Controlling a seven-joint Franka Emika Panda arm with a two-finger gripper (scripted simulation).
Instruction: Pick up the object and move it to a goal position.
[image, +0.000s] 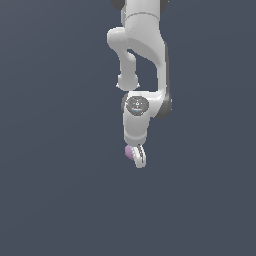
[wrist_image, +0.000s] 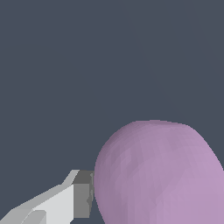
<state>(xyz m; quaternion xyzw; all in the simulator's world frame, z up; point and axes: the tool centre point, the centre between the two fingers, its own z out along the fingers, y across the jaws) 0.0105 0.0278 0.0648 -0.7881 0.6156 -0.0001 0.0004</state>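
Holding the ball (image: 129, 152) between the fingers looked to be the step in hand, with the carry to the goal spot not yet finished; no goal marker showed in either view.

Item: gripper (image: 136, 156), white, at the low end of the arm (image: 142, 55), pointing down over a plain dark grey floor (image: 50, 200).

Item: ball, pale purple, lumpy, matte. Location: at the fingertips, toward the exterior view's left of the one visible finger (image: 140, 157). Whether it rested on the floor or hung clear could not be told.

Condition of tool: in the wrist view one grey pad (wrist_image: 83, 194) sat flush against the ball's side; the opposite finger fell outside the picture. The jaws stood wide apart, about the ball's width, judged to be clamped on it.

Handling note: squeeze pressure was best kept steady, the travel slow and level, since a round lumpy thing could roll out from between flat pads. Release was best left until the ball sat over the goal.
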